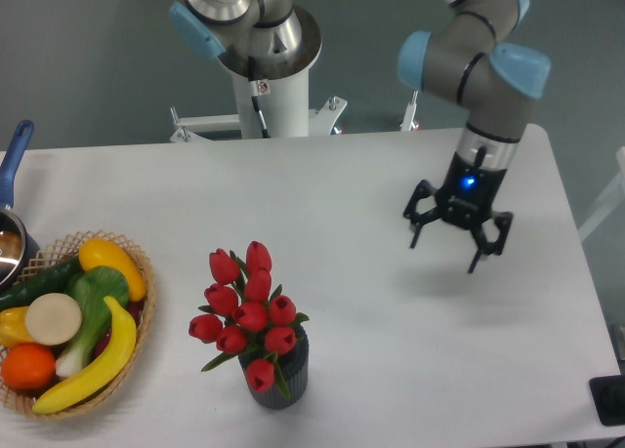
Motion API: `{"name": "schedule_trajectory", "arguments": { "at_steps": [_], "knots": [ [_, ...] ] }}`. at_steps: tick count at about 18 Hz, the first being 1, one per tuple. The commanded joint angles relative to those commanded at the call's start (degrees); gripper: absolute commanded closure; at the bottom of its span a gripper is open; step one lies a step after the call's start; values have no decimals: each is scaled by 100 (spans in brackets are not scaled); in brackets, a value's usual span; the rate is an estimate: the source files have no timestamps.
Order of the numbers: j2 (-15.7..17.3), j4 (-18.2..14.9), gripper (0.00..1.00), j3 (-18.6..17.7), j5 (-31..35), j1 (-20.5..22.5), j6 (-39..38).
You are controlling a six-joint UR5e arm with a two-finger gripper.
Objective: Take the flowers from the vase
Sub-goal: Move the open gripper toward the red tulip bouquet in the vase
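Camera view: the pincer (457, 241) hangs open and empty, well right of the flowers (246, 306) standing in the vase (276, 382). A low or off-centre grip might tip the narrow vase.

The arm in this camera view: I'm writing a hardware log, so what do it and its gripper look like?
The arm has grey metallic tube segments with light blue caps at the joints. Its wrist is silver above a black band. The gripper is black with thin angular linkage fingers, and a small blue light glows on its body. The base column is white, with a black cable running down it.
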Motion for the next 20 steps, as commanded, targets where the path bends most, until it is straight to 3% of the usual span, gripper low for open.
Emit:
{"name": "schedule_trajectory", "arguments": {
  "at_steps": [1, 5, 11, 20],
  "knots": [
    [-44, 0, 0, -17, -422, -9, 0],
    [-18, 0, 0, 26, -838, -114, 9],
    [-18, 18, 0, 53, -1173, -492, 53],
    [34, 9, 0, 0, -1674, -528, -9]
  ]
}}
